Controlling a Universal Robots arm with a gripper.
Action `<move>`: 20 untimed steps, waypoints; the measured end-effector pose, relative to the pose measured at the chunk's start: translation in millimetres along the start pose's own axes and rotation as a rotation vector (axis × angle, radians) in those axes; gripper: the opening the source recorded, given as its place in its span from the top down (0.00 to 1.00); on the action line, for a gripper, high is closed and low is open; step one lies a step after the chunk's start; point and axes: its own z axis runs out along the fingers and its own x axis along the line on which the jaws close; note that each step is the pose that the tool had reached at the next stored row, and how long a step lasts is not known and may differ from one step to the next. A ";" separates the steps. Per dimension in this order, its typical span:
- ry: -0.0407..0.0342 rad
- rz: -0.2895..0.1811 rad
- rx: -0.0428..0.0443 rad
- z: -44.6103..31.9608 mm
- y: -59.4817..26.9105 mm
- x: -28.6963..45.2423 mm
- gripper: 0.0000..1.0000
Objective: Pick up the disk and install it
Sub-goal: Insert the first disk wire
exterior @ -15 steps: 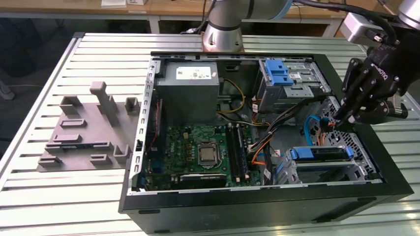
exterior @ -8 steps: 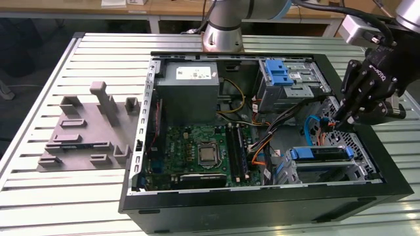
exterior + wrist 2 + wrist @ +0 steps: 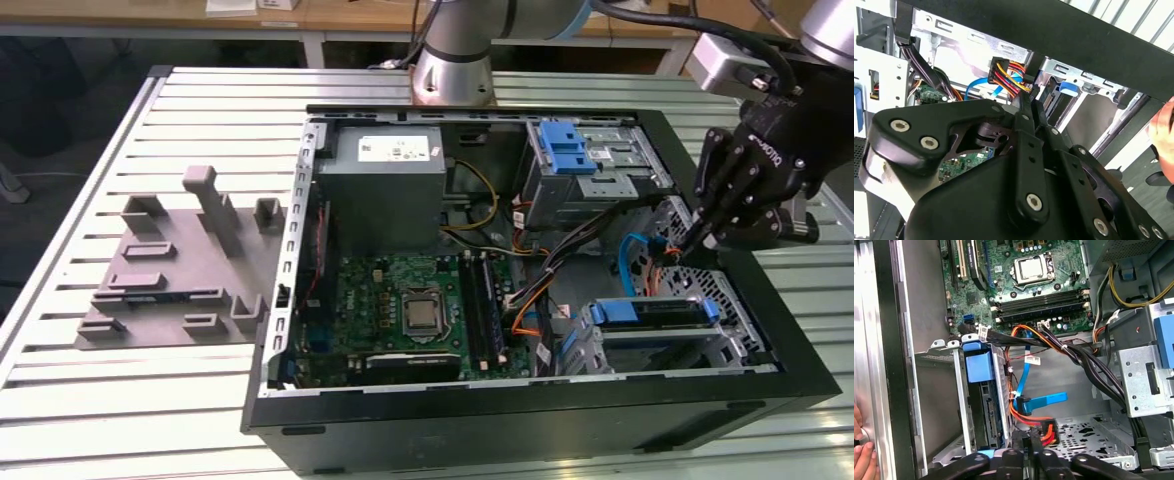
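The disk sits in the lower drive cage at the case's front corner on the exterior view's right, with its blue bracket showing on top. The first wrist view shows the disk edge-on inside the cage, under a blue tab. My gripper hangs just behind that cage, inside the open computer case. In both wrist views the fingers lie close together, gripper and gripper. They are nearly shut beside a black cable connector with red, yellow and orange wires, the same connector in the second wrist view.
A motherboard, a grey power supply and an upper drive cage with a blue latch fill the case. Black and blue cables cross near the gripper. A grey fixture lies on the slatted table. A hand is beyond the case edge.
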 end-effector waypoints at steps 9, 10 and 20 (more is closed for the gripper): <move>-0.0017 -0.002 0.0114 0.8 10.9 1.9 0.84; -0.0021 -0.005 0.0145 1.0 11.6 2.0 0.84; -0.0003 -0.071 0.0306 4.2 13.6 4.9 0.84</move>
